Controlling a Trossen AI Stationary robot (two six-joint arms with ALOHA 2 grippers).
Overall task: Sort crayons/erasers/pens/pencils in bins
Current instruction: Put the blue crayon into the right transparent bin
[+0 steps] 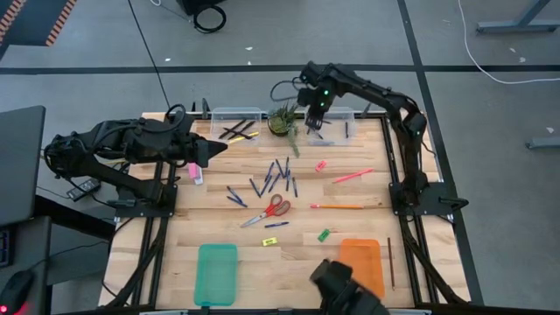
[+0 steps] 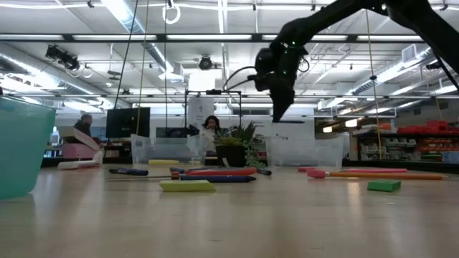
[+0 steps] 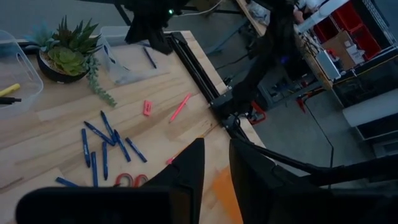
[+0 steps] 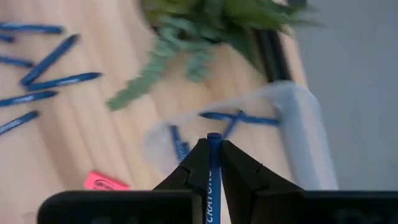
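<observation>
My right gripper point(image 1: 314, 116) hangs over the left end of the right clear bin point(image 1: 337, 124), shut on a blue pen point(image 4: 214, 142). That bin holds a few blue pens point(image 4: 239, 117). The left clear bin point(image 1: 236, 122) holds dark pencils and a yellow one. Several blue pens point(image 1: 276, 175) lie loose mid-table. Pink point(image 1: 321, 164), green point(image 1: 324, 234) and yellow point(image 1: 269, 241) erasers lie on the wood. My left gripper point(image 1: 217, 148) waits open above the table's left side, with nothing between its fingers point(image 3: 194, 167). My right gripper pinches the blue pen between its two fingers, the pen lying level across them. The pen's end point(image 4: 214, 137) pokes out to one side of the fingertips. The fingers come from above, pointing steeply down. The pen is lifted clear, over the bin.
A potted plant point(image 1: 283, 120) stands between the two clear bins. Red-handled scissors point(image 1: 273, 210), a pink stick point(image 1: 353, 176) and an orange pencil point(image 1: 337, 206) lie mid-table. A teal tray point(image 1: 217, 273) and an orange tray point(image 1: 361, 262) sit at the near edge. A pink box point(image 1: 194, 172) lies left.
</observation>
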